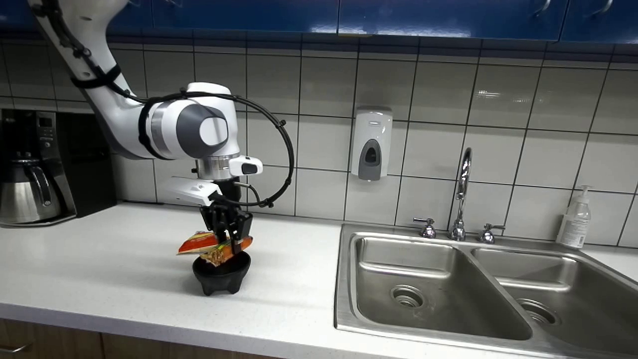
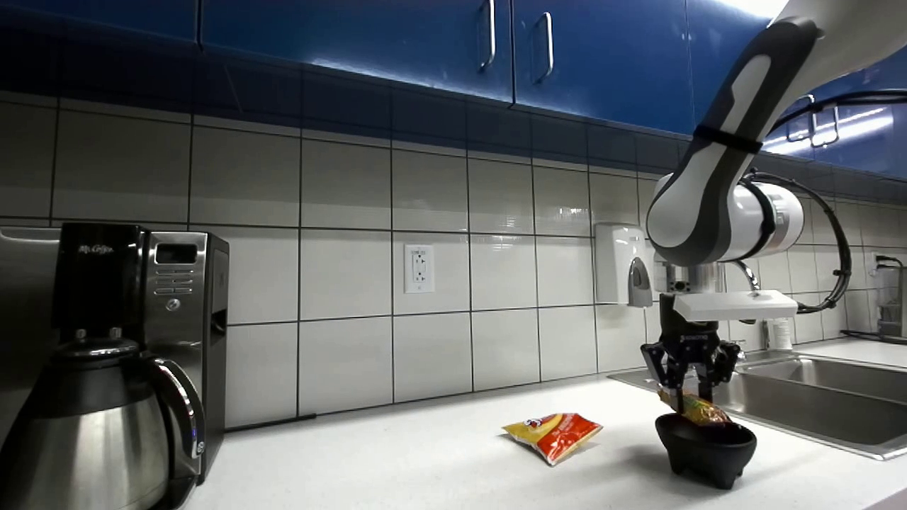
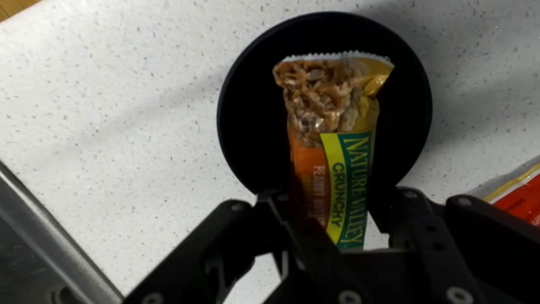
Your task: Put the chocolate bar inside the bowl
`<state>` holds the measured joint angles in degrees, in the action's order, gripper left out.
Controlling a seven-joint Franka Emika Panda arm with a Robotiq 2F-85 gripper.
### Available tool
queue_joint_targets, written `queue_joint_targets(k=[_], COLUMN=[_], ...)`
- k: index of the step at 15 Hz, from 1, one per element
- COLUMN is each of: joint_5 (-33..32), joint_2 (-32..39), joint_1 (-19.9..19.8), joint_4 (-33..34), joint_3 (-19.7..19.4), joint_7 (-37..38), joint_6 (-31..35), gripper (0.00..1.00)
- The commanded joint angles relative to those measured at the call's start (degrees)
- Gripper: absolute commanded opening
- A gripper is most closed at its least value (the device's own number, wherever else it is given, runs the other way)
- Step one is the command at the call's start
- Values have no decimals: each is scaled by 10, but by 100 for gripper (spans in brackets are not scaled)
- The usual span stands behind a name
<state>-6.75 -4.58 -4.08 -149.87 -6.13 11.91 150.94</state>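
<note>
The granola bar (image 1: 217,256) is a slim bar in an orange, green and yellow wrapper. My gripper (image 2: 692,397) is shut on the bar, which also shows between the fingers in an exterior view (image 2: 703,411). The bar is tilted, its lower end over the opening of the black bowl (image 1: 222,277). The bowl stands upright on the counter, directly under the gripper, and also shows in an exterior view (image 2: 708,453). In the wrist view the bar (image 3: 325,109) crosses the bowl (image 3: 253,118). I cannot tell whether the bar touches the bowl.
A red and yellow packet (image 2: 560,433) lies on the counter near the bowl; its corner shows in the wrist view (image 3: 521,202). A steel sink (image 1: 344,279) is set into the counter on one side. A coffee maker (image 2: 177,304) stands on the opposite side.
</note>
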Motion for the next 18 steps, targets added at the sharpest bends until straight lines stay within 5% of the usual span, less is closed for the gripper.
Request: queue_joint_targets(k=[1,6,18], joint_5=[-28,-31,-35], joint_2=[-23,-25,-127], joint_1=[-13,-12,-11], joint_4=[-18,-18,-56], joint_3=[7,7,36], joint_7=[-1,-5,0], joint_6=[2,1,-21], gripper=[69,100,100])
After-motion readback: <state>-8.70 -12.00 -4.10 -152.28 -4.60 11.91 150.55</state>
